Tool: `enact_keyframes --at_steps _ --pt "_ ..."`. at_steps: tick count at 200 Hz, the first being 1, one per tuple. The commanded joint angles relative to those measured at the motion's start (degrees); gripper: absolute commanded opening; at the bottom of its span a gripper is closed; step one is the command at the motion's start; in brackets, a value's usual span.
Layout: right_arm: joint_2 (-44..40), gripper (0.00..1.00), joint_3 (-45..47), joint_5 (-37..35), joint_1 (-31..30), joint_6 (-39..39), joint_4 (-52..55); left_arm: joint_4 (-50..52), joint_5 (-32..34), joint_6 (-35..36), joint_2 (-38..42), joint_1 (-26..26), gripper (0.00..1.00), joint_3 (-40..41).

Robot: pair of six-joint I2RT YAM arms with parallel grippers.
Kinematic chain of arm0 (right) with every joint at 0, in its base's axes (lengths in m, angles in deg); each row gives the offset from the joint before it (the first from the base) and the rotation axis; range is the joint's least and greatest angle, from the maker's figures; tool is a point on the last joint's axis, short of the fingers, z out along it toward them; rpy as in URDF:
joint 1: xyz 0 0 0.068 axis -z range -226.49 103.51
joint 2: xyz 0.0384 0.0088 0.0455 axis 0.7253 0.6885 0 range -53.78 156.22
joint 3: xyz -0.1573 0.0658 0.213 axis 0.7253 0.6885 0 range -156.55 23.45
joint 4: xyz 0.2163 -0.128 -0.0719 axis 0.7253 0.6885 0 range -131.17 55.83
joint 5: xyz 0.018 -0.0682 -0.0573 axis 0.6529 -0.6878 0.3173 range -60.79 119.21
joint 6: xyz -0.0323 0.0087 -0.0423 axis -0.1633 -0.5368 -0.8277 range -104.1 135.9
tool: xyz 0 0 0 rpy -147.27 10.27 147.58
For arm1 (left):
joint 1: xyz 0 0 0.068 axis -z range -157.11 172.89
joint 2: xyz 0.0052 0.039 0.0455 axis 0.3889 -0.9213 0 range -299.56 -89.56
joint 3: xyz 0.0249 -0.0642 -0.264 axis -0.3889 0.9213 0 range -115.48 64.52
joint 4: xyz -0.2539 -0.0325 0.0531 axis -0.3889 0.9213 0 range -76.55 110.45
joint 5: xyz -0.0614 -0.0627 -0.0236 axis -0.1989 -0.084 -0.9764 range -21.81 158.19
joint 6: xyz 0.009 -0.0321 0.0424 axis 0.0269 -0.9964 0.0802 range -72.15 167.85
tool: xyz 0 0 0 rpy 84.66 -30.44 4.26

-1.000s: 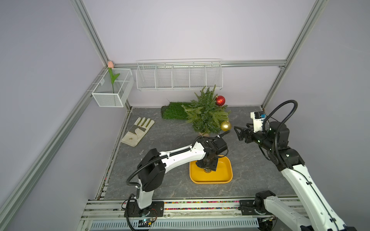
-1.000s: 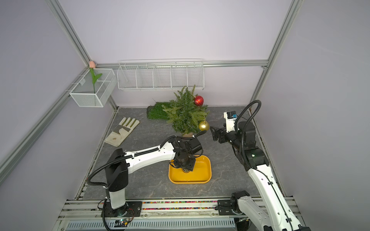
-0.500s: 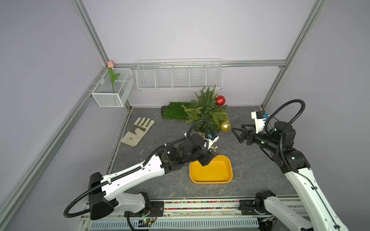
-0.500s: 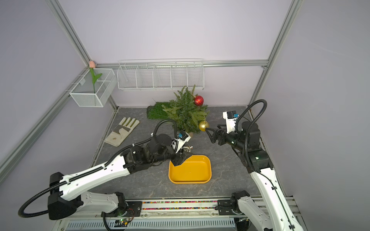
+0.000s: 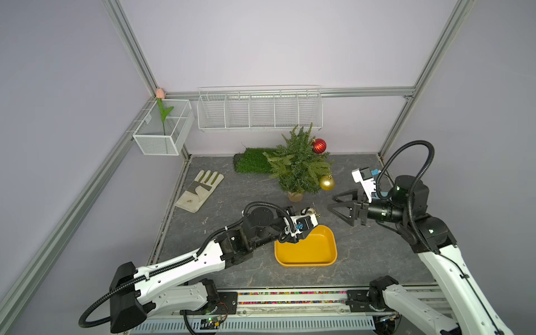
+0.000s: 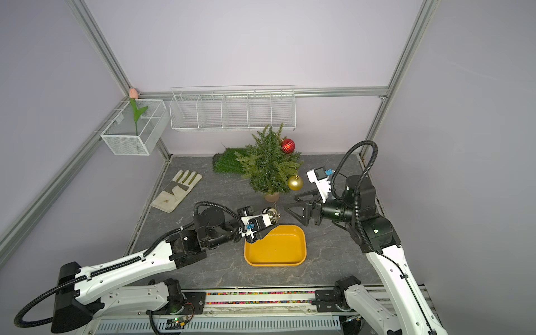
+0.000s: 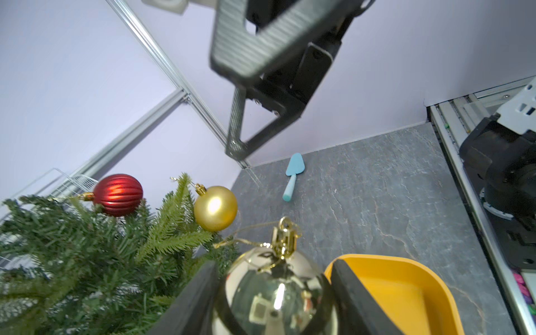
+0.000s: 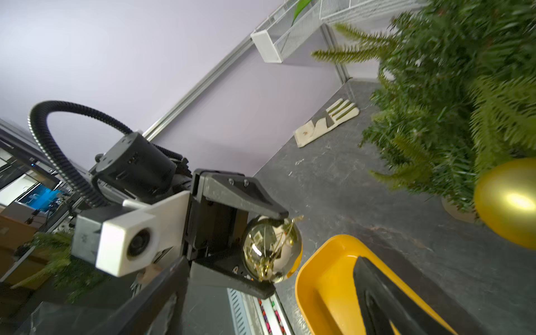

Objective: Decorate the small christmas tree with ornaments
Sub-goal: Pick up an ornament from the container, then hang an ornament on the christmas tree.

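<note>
1. Three ornaments are in view, two hung and one gripped. At far left a pink tulip stands in a white mesh basket on the wall rail.
2. A tan work glove lies flat on the counter near its left edge.
3. The left end effector is clamped on the silver ornament, one finger on each side, with the gold cap and thread loop pointing away from the wrist. The ornament is above the counter, near the middle of the yellow tray's far edge and in front of the tree's base.
4. The small Christmas tree stands upright toward the back, with a roll of artificial grass behind it to the left. The red ornament hangs near its top on the right side, and the gold ornament hangs lower on the same side.
5. The right end effector hovers to the right of the gold ornament. Its fingers are spread wide with nothing between them, and they point toward the silver ornament.
</note>
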Motion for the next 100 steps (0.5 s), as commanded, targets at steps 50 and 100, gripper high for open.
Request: enact_keyframes --at_steps 50,100 --pt "5.8 0.98 -1.0 -12.3 -12.3 1.7 5.3 -3.1 -0.1 5.2 0.4 -0.2 0.55 0.3" --pt "9.9 0.88 -1.5 -15.6 -16.0 5.7 -1.1 -1.7 0.6 5.3 0.4 -0.1 0.55 0.2"
